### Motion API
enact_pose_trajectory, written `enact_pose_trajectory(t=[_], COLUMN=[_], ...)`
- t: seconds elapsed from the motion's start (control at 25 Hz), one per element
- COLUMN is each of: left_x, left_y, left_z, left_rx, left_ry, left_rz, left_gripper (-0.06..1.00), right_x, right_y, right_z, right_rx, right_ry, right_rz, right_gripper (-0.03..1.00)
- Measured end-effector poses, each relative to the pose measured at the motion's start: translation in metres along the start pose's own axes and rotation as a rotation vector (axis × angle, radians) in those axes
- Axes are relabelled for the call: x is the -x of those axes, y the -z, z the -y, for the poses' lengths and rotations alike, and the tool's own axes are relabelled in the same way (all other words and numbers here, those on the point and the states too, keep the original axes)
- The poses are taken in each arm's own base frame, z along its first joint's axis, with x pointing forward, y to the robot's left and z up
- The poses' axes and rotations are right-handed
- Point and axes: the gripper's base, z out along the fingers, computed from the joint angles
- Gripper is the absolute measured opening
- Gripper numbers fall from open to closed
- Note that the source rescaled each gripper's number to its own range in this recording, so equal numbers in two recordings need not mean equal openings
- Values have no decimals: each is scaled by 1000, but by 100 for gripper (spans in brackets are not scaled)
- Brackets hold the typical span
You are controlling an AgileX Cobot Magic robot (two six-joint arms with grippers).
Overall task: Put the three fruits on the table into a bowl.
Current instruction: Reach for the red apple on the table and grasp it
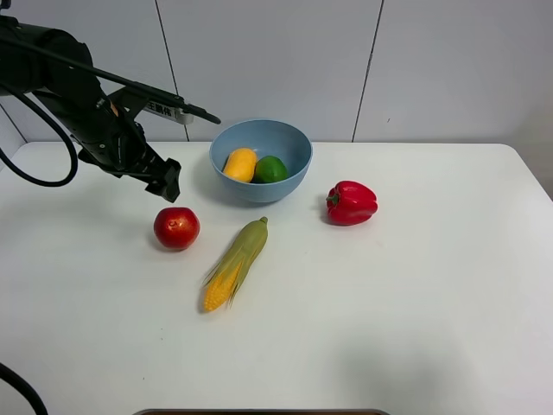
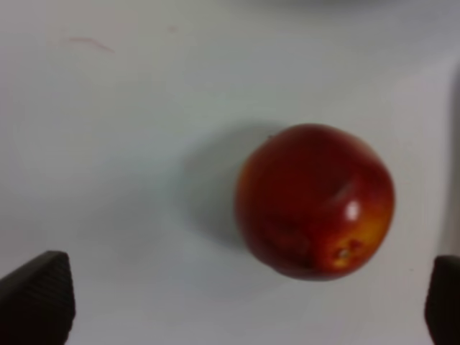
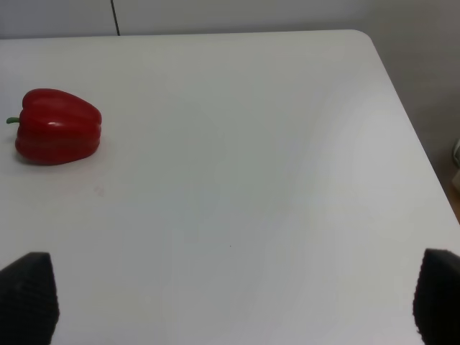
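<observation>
While the apple (image 1: 176, 228) was seen on the table (image 1: 415, 294) near the spread left fingers (image 2: 36, 298), the right fingers (image 3: 29, 295) were held apart, grasping nothing.

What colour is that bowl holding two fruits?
The bowl is light blue; clearest in the exterior high view.

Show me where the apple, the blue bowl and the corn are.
apple (image 1: 176, 227): exterior high view, middle of its red side
blue bowl (image 1: 292, 149): exterior high view, bare inner wall
corn (image 1: 244, 249): exterior high view, green husk
</observation>
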Motion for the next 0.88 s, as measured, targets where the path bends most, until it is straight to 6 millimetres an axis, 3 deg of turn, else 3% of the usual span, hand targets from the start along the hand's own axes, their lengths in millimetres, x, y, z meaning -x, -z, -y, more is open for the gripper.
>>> enact_pose_trajectory(t=[0.88], left_x=[-6], left_y=[-66], left_z=[5], left_rx=[-34], left_ry=[15], left_rz=[-98], left_gripper=[100], right_x=[0], right_y=[0], right_z=[0], right_rx=[1], right_ry=[0], right_rz=[0], right_gripper=[100])
